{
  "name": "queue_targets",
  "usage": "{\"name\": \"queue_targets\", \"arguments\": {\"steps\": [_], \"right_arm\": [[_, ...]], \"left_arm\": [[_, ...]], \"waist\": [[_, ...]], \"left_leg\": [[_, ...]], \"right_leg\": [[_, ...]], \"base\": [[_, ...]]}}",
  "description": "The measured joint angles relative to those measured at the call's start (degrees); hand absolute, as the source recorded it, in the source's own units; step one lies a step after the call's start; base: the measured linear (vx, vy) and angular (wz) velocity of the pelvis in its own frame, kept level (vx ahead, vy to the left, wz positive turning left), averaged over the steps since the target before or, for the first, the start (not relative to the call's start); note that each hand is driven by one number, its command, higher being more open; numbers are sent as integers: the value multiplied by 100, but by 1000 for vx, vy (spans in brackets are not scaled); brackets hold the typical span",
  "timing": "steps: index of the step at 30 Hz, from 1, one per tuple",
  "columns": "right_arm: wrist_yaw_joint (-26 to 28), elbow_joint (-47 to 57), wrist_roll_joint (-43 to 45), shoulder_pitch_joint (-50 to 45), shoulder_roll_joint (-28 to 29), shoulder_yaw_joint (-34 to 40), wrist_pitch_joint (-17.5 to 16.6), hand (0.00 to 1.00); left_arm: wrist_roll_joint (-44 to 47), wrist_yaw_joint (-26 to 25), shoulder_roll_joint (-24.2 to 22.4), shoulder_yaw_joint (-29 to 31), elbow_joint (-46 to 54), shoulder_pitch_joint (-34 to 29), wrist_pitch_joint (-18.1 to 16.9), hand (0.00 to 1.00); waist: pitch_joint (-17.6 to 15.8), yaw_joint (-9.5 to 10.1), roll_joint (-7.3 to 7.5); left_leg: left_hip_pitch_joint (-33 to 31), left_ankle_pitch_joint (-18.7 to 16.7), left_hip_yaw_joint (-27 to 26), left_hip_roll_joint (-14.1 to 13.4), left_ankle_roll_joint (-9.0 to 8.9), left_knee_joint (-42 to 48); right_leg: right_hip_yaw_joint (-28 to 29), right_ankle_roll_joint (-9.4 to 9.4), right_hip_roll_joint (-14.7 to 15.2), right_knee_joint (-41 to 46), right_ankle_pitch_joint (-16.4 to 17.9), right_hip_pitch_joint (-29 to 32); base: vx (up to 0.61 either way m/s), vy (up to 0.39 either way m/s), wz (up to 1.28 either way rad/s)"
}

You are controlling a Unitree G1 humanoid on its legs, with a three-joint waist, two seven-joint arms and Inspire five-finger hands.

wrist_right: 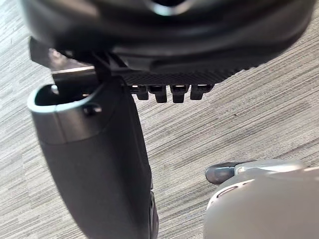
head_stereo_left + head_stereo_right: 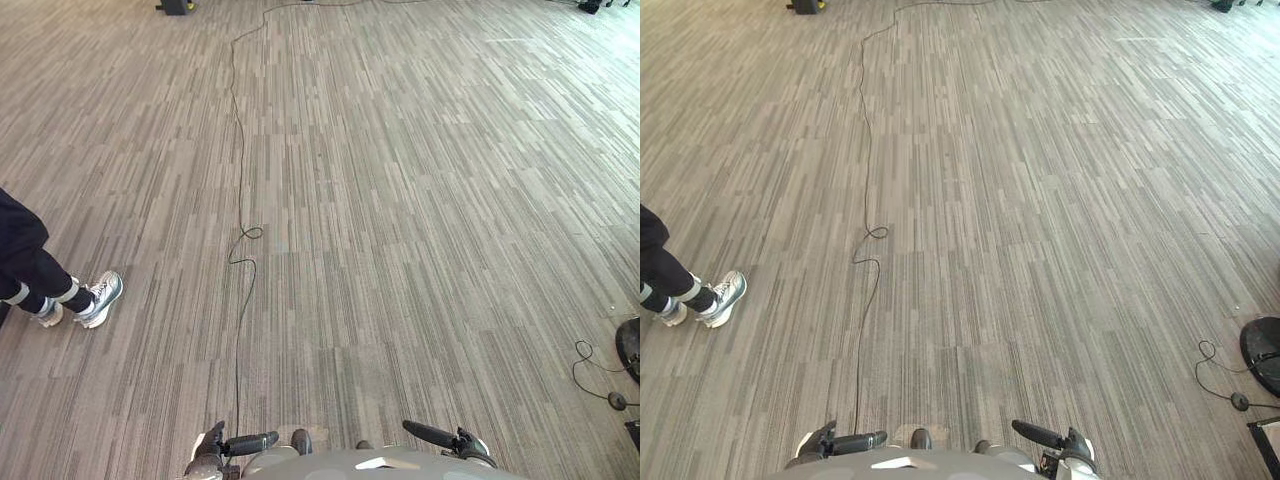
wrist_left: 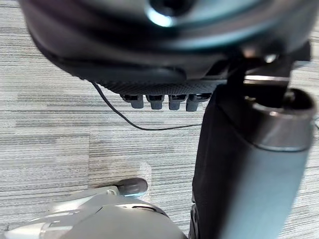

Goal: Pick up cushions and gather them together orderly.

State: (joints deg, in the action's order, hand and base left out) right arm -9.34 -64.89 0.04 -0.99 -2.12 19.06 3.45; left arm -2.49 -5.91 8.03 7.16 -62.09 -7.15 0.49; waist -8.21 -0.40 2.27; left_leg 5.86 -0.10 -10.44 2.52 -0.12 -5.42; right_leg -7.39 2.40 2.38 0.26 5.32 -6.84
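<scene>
My left hand (image 2: 245, 443) hangs low at the near edge of the head views, over grey striped carpet (image 2: 380, 200). My right hand (image 2: 440, 436) hangs beside it on the other side. In the left wrist view the left hand's fingers (image 3: 159, 101) run straight in a row and hold nothing, with the thumb (image 3: 249, 164) standing apart. The right hand's fingers (image 1: 169, 92) are likewise straight and empty, the thumb (image 1: 99, 164) off to the side.
A person's legs in dark trousers and white shoes (image 2: 90, 298) stand on the carpet to my left. A dark round base (image 2: 1265, 350) with a thin lead lies at the right edge. Small dark objects (image 2: 175, 6) sit far off at the back.
</scene>
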Motion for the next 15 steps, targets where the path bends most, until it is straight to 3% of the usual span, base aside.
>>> {"name": "queue_targets", "arguments": {"steps": [4,6,7,8,9,10,13,15], "right_arm": [[0,19,-2,113,68,-1,-23,100],[1,57,0,146,157,8,-7,100],[3,151,1,140,185,11,4,100],[2,163,0,139,182,12,2,100],[7,223,2,146,161,16,-1,100],[7,345,2,139,177,17,-21,100],[26,462,2,137,199,6,-120,100],[30,563,3,144,195,11,-169,100]], "left_arm": [[3,1,0,-5,6,28,0,100],[3,4,33,-2,28,31,0,100],[19,0,48,4,92,25,2,100],[24,-3,47,5,113,23,2,100],[28,-16,-37,7,147,30,2,100],[25,-40,-47,7,158,29,4,100],[20,-56,-10,9,151,70,16,100],[18,-54,-10,37,106,98,18,100]], "waist": [[-14,25,-12],[-38,38,31],[-71,32,35],[-85,30,38],[-128,66,-24],[-189,55,-113],[-215,40,-42],[-223,17,-48]], "left_leg": [[-127,-95,-142,-10,131,8],[-240,-203,-351,18,230,75],[-345,-440,-483,43,257,387],[-363,-520,-490,41,274,491],[-372,-781,-503,-15,363,772],[-268,-938,-496,-57,411,922],[81,-1288,-431,-58,429,1087],[248,-1406,-360,-63,349,1033]], "right_leg": [[37,68,5,103,49,206],[48,239,97,448,266,493],[13,478,250,949,508,666],[1,542,289,1138,556,731],[-28,613,369,2166,616,1094],[-50,522,438,3070,617,1446],[-245,216,581,4398,926,2049],[-501,160,567,4307,1032,2469]], "base": [[-44,7,-7],[-6,50,0],[32,62,11],[43,81,5],[40,111,-6],[54,128,-5],[175,151,5],[310,141,13]]}}
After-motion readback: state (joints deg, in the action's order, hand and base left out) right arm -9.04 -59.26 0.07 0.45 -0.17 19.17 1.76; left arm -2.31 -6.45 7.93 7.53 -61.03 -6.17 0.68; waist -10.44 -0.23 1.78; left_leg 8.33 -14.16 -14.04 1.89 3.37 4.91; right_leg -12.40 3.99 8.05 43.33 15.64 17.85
